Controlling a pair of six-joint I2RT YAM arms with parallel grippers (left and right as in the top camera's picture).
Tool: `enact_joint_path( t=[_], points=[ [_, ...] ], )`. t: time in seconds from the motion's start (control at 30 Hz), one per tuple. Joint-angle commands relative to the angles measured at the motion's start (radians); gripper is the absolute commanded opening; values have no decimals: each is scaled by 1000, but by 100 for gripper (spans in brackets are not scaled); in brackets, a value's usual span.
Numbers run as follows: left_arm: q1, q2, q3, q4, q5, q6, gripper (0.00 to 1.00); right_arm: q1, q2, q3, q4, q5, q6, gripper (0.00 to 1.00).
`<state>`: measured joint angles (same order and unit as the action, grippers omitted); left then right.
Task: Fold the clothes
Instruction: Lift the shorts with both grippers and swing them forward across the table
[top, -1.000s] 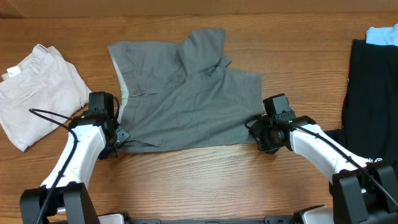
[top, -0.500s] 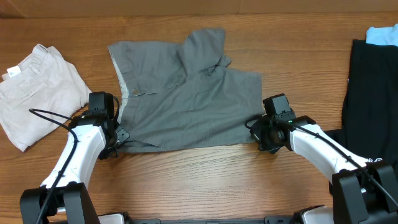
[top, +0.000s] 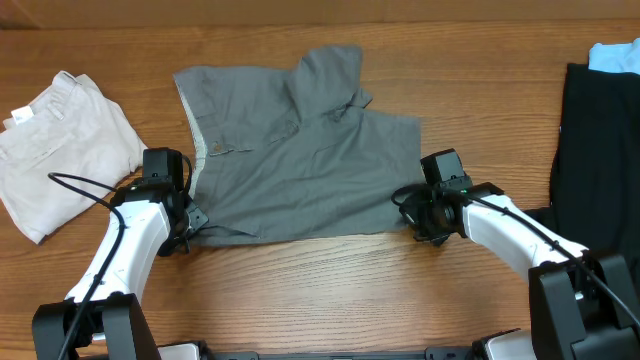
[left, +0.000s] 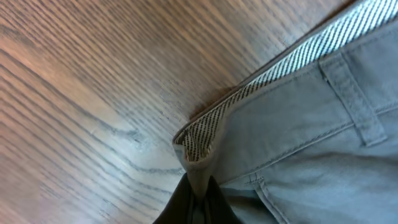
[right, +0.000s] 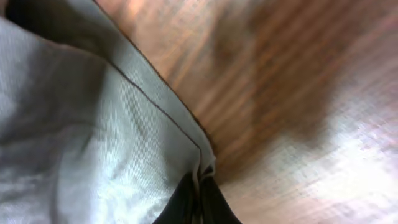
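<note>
Wood-grain boards, warm brown and streaked, make up my desk (top: 330, 290); on its middle the grey shorts (top: 300, 160) lie spread flat, a soft matte cotton twill, one leg rumpled toward the far edge; the waistband (left: 298, 59) turns over to show a finely striped black-and-white lining; my left claw (left: 196, 198) is pinched tight on the waistband's near corner; my right claw (right: 198, 198) is clamped on a stitched hem corner; folded beige shorts (top: 60, 140) sit left, a black garment (top: 595, 150) right.
</note>
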<state>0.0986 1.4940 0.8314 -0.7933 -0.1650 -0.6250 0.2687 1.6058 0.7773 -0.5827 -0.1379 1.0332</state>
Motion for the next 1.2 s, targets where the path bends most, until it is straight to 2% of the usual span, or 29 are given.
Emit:
enact_joint_path(
  t=[0.0, 0.13, 0.37, 0.5, 0.7, 0.83, 1.03, 1.17],
  points=[
    [5, -4, 56, -64, -16, 66, 4, -21, -52, 108, -121, 37, -126, 4],
    [5, -4, 247, -203, 56, 214, 4, -66, -172, 382, -356, 164, -288, 4],
    [5, -5, 624, -389, 104, 269, 4, -177, -238, 860, -614, 224, -466, 4],
    [5, -11, 936, -499, 180, 324, 4, -248, -238, 1122, -711, 232, -558, 4],
    [5, -74, 1182, -510, 289, 351, 4, -298, -238, 1340, -710, 244, -659, 4],
    [5, -129, 1274, -506, 315, 365, 4, -299, -238, 1447, -711, 323, -671, 4],
    [5, -230, 1316, -415, 312, 367, 4, -299, -238, 1593, -673, 414, -672, 4],
    [5, -229, 1316, -382, 312, 357, 4, -299, -231, 1606, -645, 414, -696, 4]
  ],
)
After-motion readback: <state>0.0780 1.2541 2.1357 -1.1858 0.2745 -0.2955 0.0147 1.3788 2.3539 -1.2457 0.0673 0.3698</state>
